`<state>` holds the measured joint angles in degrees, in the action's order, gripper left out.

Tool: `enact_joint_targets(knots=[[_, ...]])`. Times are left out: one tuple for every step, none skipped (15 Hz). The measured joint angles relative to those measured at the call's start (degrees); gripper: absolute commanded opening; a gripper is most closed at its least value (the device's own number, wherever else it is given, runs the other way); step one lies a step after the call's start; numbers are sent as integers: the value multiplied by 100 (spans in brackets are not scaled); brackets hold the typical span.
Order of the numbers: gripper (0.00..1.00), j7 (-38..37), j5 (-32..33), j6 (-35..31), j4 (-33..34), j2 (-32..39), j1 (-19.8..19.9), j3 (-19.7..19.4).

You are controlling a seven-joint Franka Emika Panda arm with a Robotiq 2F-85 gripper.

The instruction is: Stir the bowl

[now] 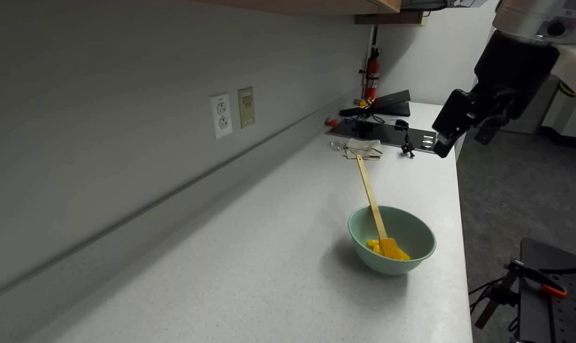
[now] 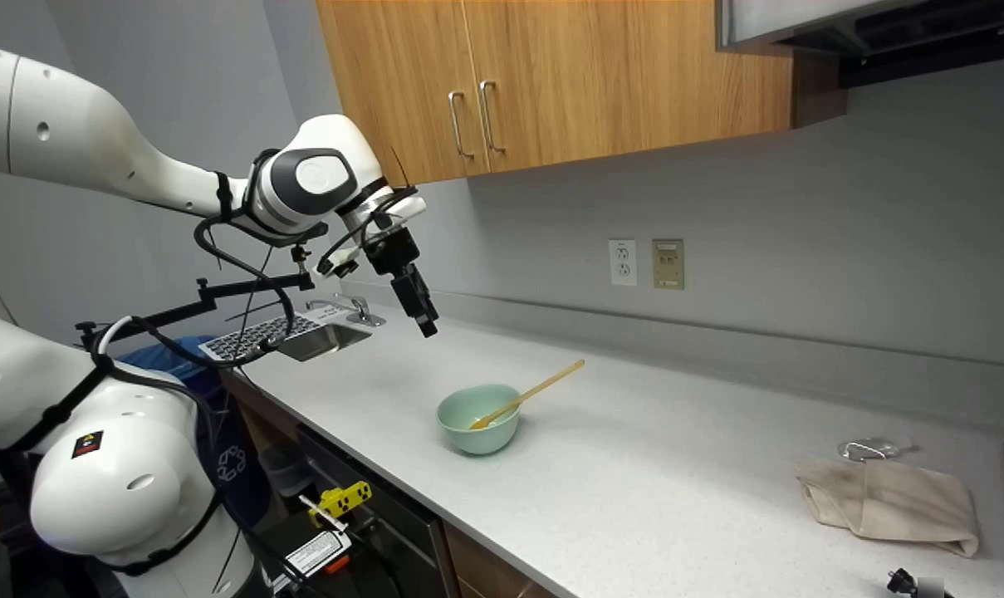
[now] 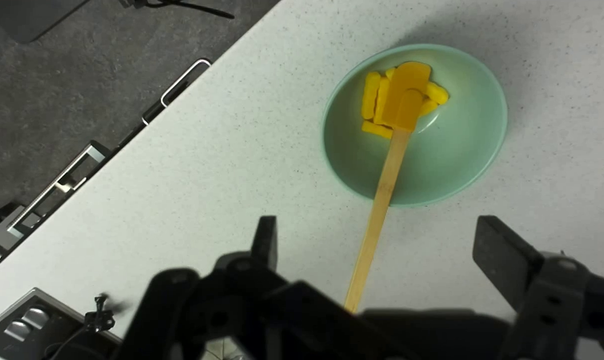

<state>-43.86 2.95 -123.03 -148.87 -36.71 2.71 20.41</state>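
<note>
Smooth, round green bowl (image 3: 461, 150) on speckled tabletop (image 3: 222, 175); wooden-handled spatula (image 3: 385, 185) leaning inside (over chunky yellow pieces (image 3: 370, 97)); jaws spread apart.

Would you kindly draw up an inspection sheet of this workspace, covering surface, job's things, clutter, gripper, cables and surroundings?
Surface: pale speckled counter, bearing the items below.
Job's things: mint-green bowl upright; spatula inside, handle crossing the rim, orange head over yellow pieces.
Clutter: folded cloth, with a clear item beside it, too indistinct to name; small black item at the edge of the cooktop.
Gripper: open, holding nothing, raised above the counter.
Cables: black cable looping beside the arm.
Surroundings: wall outlet, wooden cabinet, sink; fire extinguisher beyond the cooktop.
</note>
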Motion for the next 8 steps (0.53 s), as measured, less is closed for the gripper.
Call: enact_joint_targets(knots=[[100, -6, 0, 0, 0, 0, 0, 0], [100, -7, 0, 2, -3, 0, -10, -8], [100, -13, 0, 5, -9, 4, -15, -13], [100, -30, 0, 5, -14, 20, -14, -23], [100, -71, 5, -30, -18, 56, -3, -40], [100, -115, 14, -127, -25, 115, 17, -66], [100, -139, 36, -293, -33, 196, 47, -108], [100, -148, 93, -499, -42, 290, 86, -160]])
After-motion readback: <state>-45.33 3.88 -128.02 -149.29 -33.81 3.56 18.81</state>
